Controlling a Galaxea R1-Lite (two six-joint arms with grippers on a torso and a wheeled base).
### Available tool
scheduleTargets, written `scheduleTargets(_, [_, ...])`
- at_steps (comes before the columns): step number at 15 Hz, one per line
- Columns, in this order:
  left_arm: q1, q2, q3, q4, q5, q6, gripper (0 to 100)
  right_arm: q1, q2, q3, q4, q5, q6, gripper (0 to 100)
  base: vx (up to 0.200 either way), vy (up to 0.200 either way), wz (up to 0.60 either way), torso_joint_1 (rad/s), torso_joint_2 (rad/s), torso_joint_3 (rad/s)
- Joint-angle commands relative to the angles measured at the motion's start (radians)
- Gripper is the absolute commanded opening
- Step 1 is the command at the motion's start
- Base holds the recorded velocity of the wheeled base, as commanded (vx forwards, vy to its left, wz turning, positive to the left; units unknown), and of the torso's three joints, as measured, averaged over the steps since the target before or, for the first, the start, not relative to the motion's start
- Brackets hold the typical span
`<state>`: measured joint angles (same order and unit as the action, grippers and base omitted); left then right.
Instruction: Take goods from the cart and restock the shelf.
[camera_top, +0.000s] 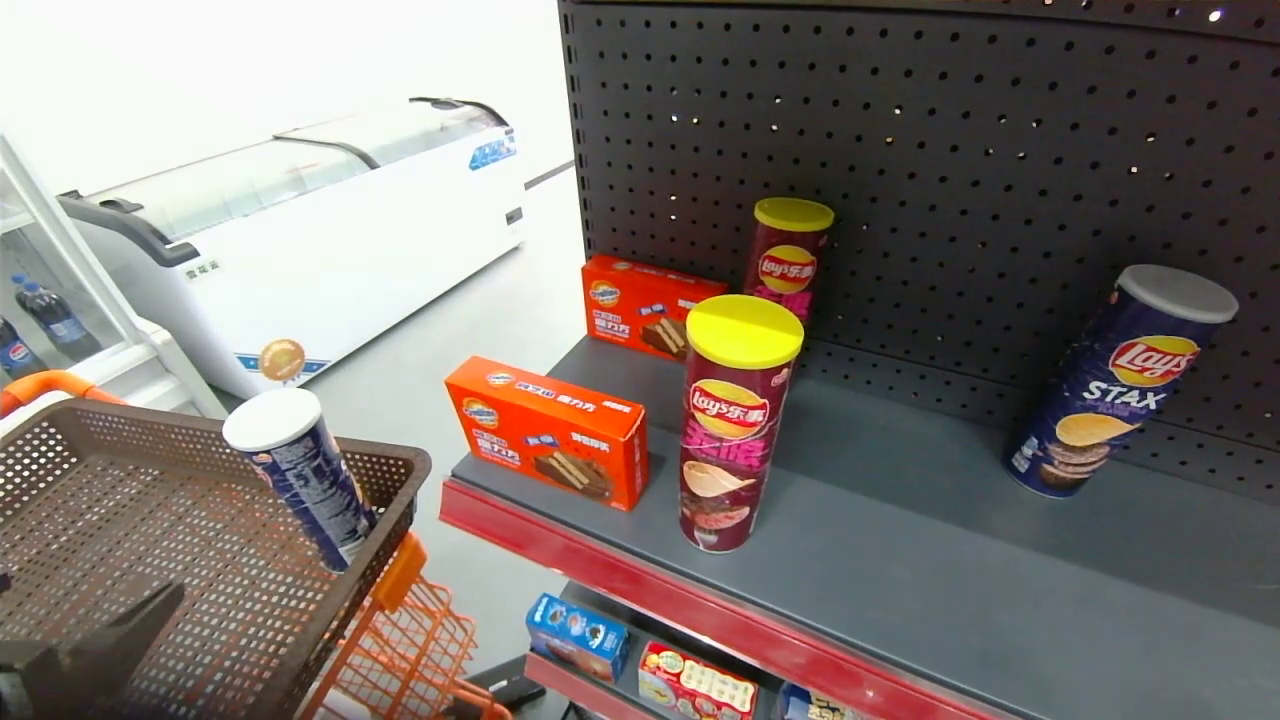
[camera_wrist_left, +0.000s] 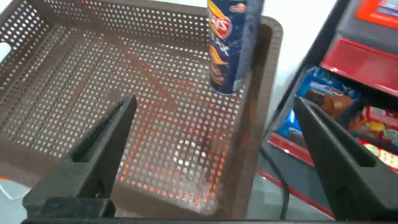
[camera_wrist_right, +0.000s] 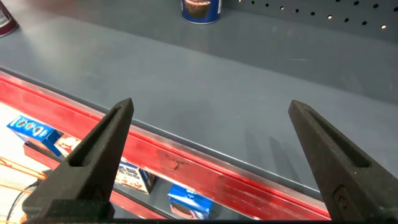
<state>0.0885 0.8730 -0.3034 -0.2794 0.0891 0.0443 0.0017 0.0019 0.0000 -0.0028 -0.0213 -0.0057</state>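
Note:
A blue chip can (camera_top: 300, 478) with a white lid leans in the far corner of the brown cart basket (camera_top: 120, 520). My left gripper (camera_wrist_left: 211, 155) hangs open over the basket floor (camera_wrist_left: 93, 74), a short way from the blue can (camera_wrist_left: 233, 43), with nothing between its fingers. My right gripper (camera_wrist_right: 211, 162) is open and empty above the red front edge (camera_wrist_right: 186, 158) of the grey shelf (camera_top: 900, 540). On the shelf stand two maroon yellow-lidded cans (camera_top: 735, 420) (camera_top: 788, 258) and two orange boxes (camera_top: 550, 432) (camera_top: 645, 305). A second blue can (camera_top: 1110, 385) (camera_wrist_right: 201, 9) leans on the pegboard.
A black pegboard wall (camera_top: 950, 150) backs the shelf. Small boxed goods (camera_top: 578, 635) sit on the lower shelf under the red edge. An orange cart frame (camera_top: 415, 640) is below the basket. A white chest freezer (camera_top: 300, 240) stands behind the cart.

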Motion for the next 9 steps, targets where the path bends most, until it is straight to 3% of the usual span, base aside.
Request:
scheduleTargets(1, [0.106,0.297,-0.057,-0.107,-0.054,-0.001,100,0.0,0.001,0.0,0.0,0.0,0.0,100,0.0,0.0,0.0,0.0,0.0,0.0])
scheduleTargets(3, [0.103,0.432,-0.06,-0.251,-0.057,-0.001,100,0.0,0.001,0.0,0.0,0.0,0.0,100,0.0,0.0,0.0,0.0,0.0,0.0])
scheduleTargets(7, [0.059,0.689,0.092,-0.727,-0.06,-0.003,100,0.0,0.001,0.0,0.0,0.0,0.0,100,0.0,0.0,0.0,0.0,0.0,0.0])
scheduleTargets(9, [0.025,0.753,0.13,-0.856,-0.062,-0.017,100,0.0,0.001,0.0,0.0,0.0,0.0,100,0.0,0.0,0.0,0.0,0.0,0.0])
